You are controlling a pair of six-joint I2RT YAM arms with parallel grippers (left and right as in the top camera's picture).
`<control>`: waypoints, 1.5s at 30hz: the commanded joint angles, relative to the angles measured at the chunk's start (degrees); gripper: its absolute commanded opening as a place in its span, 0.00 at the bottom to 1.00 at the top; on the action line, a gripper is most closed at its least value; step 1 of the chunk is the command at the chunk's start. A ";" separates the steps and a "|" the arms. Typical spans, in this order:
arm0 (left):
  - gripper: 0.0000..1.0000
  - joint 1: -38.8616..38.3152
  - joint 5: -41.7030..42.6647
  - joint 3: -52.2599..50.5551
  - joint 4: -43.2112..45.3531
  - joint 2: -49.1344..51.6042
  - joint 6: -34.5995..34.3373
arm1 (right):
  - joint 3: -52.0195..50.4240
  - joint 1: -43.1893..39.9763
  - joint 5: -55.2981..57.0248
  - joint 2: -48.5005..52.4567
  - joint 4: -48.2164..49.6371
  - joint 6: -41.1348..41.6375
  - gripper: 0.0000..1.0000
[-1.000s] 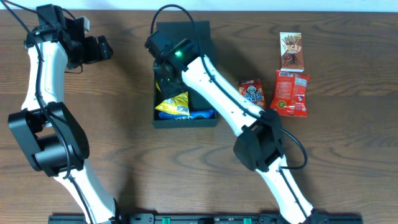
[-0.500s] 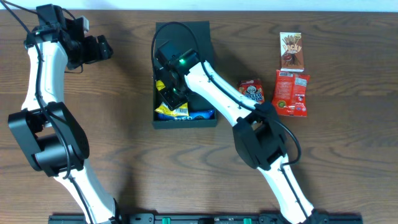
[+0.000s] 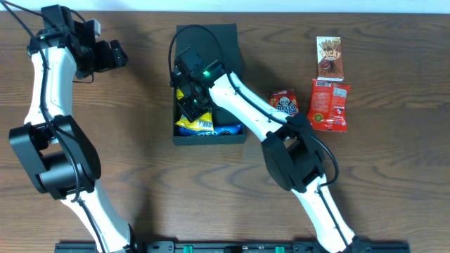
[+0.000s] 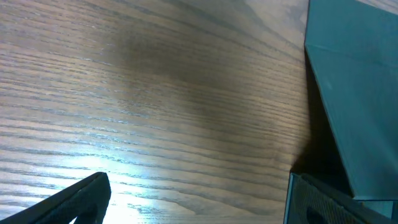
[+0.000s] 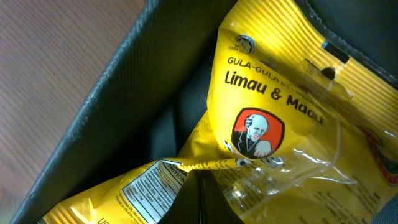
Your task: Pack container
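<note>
- Right gripper (image 3: 191, 104): lowered inside the container (image 3: 209, 138), directly over the yellow packet (image 5: 267, 106). That packet fills its wrist view, and the jaws are shut, though it cannot be told whether they are closed on anything thin.
- Left gripper (image 3: 112, 55): parked well left of the container, above the bare table (image 4: 155, 93). Its fingers (image 4: 84, 196) are spread wide with nothing between them.
- Container location: mid-table, open. The yellow packet and a blue packet (image 3: 226, 130) lie at its near end.
- Handling of the container, assessed: it is cardboard, so light and liable to slide if pushed. The walls look stiff enough to guide a packet but would crease under a hard pinch. The best hold is judged to be the top edge of a side wall, or the flap's free edge for closing. The matte surface should give fair grip.
- Yellow packet, assessed: thin glossy film, crinkled and folded at mid-length. It looks soft and slippery, and is best pinched at a sealed edge.
- Legible writing: the yellow packet reads "GULA-GULA" and "Limau & Madu", the last word partly creased. It also bears a man's face on a red badge and a nutrition panel too small to read.
- Outside the container, to its right: a "HELLO PANDA" pouch (image 3: 284, 104), a "Pocky" box (image 3: 328, 56), and a red packet (image 3: 329, 105) whose print is illegible. The blue packet's lettering cannot be made out.
</note>
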 commanded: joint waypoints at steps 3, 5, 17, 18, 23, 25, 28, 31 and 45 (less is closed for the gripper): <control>0.95 0.02 0.37 0.42 -0.22 -1.55 -0.39 | 6.19 -0.87 0.83 -0.74 -1.36 -0.85 0.01; 0.95 0.02 0.37 0.42 -0.22 -1.55 -0.39 | 8.92 -1.81 0.81 -2.29 -3.61 -0.92 0.01; 0.95 0.02 0.37 0.42 0.20 -1.55 -0.44 | 1.53 -0.57 -0.72 -3.98 -15.58 -10.27 0.01; 0.95 0.02 0.37 0.42 0.17 -1.55 -0.46 | -0.13 -0.39 -0.74 -3.76 -14.01 -10.23 0.01; 0.95 0.02 0.37 0.42 0.20 -1.55 -0.87 | -7.28 -0.24 -0.79 -3.61 -7.08 -10.19 0.01; 0.95 0.02 0.37 0.42 0.22 -1.55 -0.85 | -10.47 -0.39 -0.74 -3.61 -3.65 -8.68 0.01; 0.95 0.02 0.37 0.42 0.22 -1.55 -0.87 | -12.85 -0.70 -0.72 -3.61 0.72 -6.91 0.01; 0.95 0.02 0.37 0.42 0.22 -1.55 -0.85 | -13.49 -0.68 -0.74 -3.61 4.04 -6.69 0.02; 0.95 0.02 0.17 0.42 0.26 -1.55 -0.83 | 3.80 -2.14 -0.74 -7.32 -5.03 -8.81 0.01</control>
